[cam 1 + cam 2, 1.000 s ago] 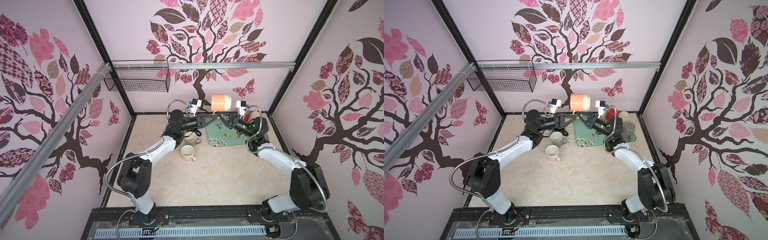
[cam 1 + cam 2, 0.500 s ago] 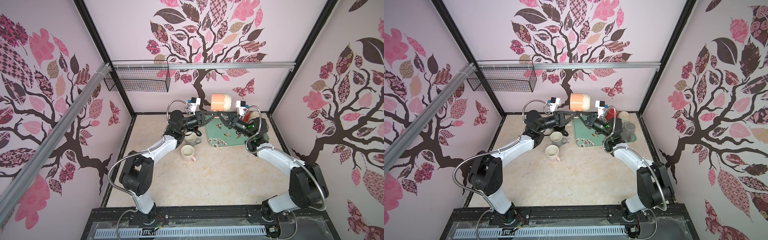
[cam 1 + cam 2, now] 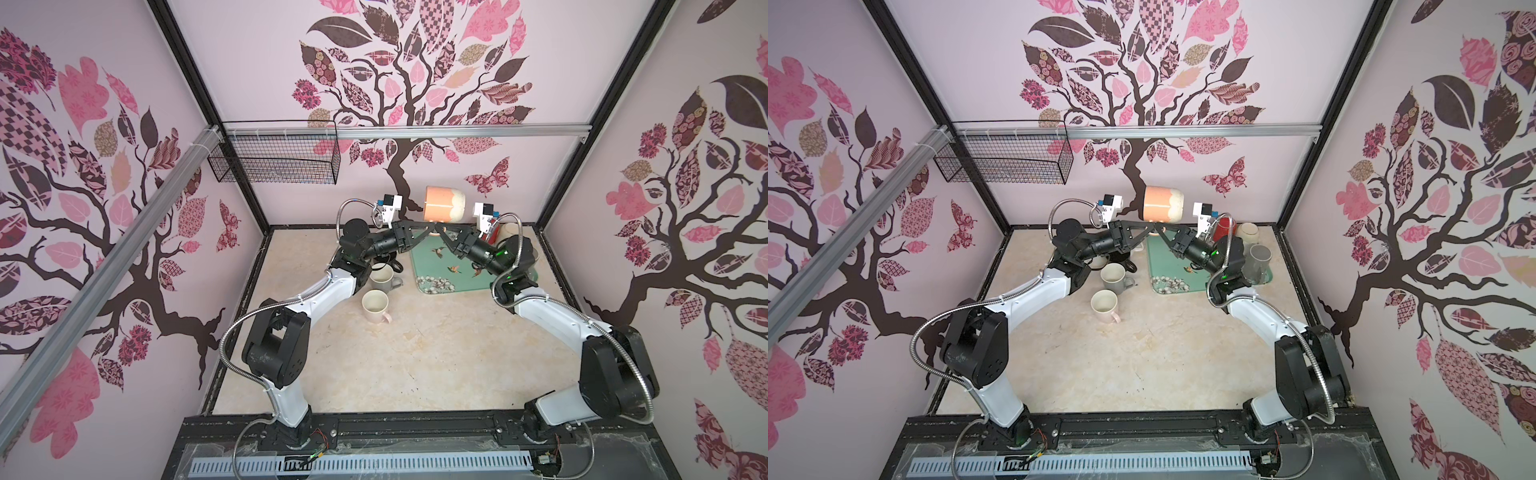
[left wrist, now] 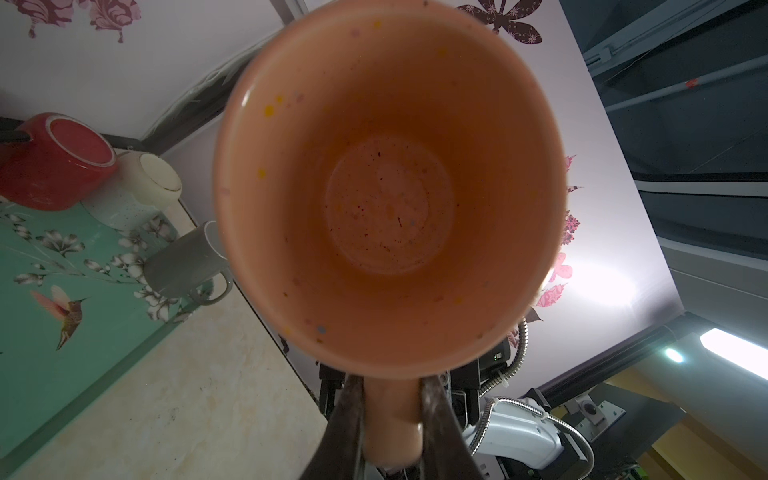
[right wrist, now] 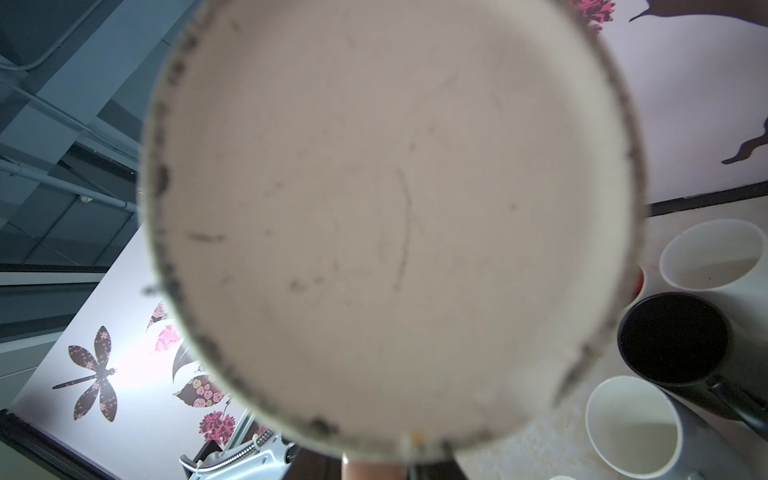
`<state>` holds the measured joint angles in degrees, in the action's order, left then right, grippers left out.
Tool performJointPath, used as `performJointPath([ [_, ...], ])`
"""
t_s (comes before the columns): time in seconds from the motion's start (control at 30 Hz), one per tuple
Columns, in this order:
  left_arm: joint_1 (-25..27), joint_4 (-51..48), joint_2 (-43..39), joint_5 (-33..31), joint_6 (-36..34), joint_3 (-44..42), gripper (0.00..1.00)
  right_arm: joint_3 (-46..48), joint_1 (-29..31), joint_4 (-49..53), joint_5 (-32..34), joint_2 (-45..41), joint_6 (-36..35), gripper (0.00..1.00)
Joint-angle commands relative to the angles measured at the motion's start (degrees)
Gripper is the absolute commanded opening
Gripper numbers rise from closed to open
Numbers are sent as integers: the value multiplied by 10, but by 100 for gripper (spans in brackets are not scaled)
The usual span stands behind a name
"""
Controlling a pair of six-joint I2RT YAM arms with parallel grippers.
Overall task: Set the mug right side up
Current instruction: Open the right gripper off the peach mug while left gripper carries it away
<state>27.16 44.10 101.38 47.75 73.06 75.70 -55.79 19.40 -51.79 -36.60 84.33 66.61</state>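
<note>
Nearest to me on the table (image 3: 415, 365) stands a cream mug with a pink handle (image 3: 375, 305), mouth up, left of centre. Just beyond it is a grey mug (image 3: 382, 276), also mouth up. A black mug (image 5: 673, 336) sits beside that one, mostly hidden under my left arm in both top views.

To the right lies the green hummingbird tray (image 3: 432, 266). A grey mug (image 3: 1258, 262), a cream mug (image 3: 1248, 233) and a red mug (image 3: 1223, 226) are clustered at its far right. The red one and this cream one show their bases upward.

The peach mug (image 3: 442, 204) hangs in the air over the tray's far edge, in front of the far wall. It lies on its side with the mouth facing left, the base facing right and the handle pointing down.

Both claws meet at that handle. The left gripper (image 4: 392, 399) has its fingers (image 4: 351, 415) pressed against both sides of the handle, grasping it. The right gripper (image 3: 439, 230) is clenched on the same handle from the base side.

A wire basket (image 3: 274, 158) hangs on the far wall to the left.
</note>
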Motion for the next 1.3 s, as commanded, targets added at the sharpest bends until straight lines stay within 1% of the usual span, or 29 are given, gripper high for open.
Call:
performJointPath([
  [0.0,13,23,5,-5,7,19,19,-8,19,12,-21,-34,-74,0],
  [0.07,15,22,11,3,9,26,18,-13,19,16,-27,-31,-75,0],
  [0.13,17,20,14,7,9,32,14,-19,20,16,-33,-26,-73,0],
  [0.17,19,19,14,8,4,32,6,-21,20,16,-35,-22,-72,0],
  [0.2,19,16,12,12,-3,33,0,-21,19,17,-35,-21,-73,0],
  [0.23,19,10,9,12,-11,32,0,-20,20,16,-34,-21,-74,3],
  [0.27,18,-1,5,12,-23,29,0,-16,19,19,-29,-23,-77,9],
  [0.33,16,-27,-7,11,-51,25,0,-11,20,25,-22,-27,-83,16],
  [0.37,14,-37,-13,11,-62,23,0,-9,20,29,-19,-28,-88,21],
  [0.5,6,-34,-21,15,-82,13,0,-6,20,47,-9,-30,-97,39],
  [0.6,2,-20,-18,18,-80,9,0,-6,20,56,-7,-30,-101,45],
  [0.73,-3,-3,-6,24,-71,5,0,-3,20,72,-3,-31,-107,46],
  [0.87,-9,10,0,23,-61,-6,0,-5,20,120,12,-39,-132,50],
  [1.07,-30,11,-1,19,-54,-22,0,-16,20,169,30,-49,-165,53],
  [1.27,-54,12,-5,22,-53,-37,0,-24,20,180,31,-45,-171,55],
])
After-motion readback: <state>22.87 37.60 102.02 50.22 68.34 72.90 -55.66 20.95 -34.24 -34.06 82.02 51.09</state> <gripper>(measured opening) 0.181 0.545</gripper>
